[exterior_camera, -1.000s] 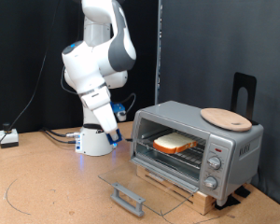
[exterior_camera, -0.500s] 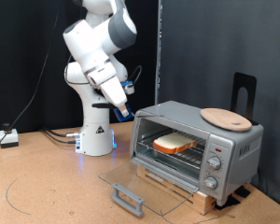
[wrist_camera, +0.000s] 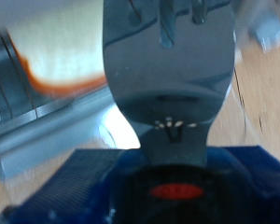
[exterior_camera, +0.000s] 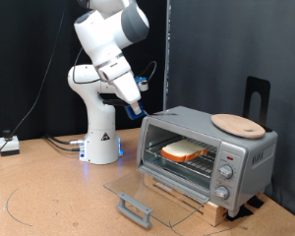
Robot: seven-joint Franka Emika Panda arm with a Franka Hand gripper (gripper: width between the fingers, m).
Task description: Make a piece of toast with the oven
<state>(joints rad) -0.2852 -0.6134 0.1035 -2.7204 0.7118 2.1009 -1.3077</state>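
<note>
The oven (exterior_camera: 244,149) stands at the exterior view's right with its glass door (exterior_camera: 152,190) dropped flat and the grey handle (exterior_camera: 135,207) nearest the camera. The piece of toast (exterior_camera: 184,150) lies on the wire rack inside, pale with an orange-brown crust. My gripper (exterior_camera: 142,111) hangs in the air just off the oven's upper left corner, above the open door, with a spatula held in it. The wrist view is blurred. In it the toast (wrist_camera: 61,47) shows beyond the dark grey spatula (wrist_camera: 163,65).
A round wooden plate (exterior_camera: 237,124) rests on the oven's roof. The oven sits on a wooden board (exterior_camera: 214,207). A black stand (exterior_camera: 257,98) rises behind it. The robot base (exterior_camera: 100,147) and cables (exterior_camera: 6,146) are at the left.
The arm has lifted and swung toward the exterior view's right. The gripper has gone from low beside the robot base up to the oven's upper left corner. The toast and door have not moved.
</note>
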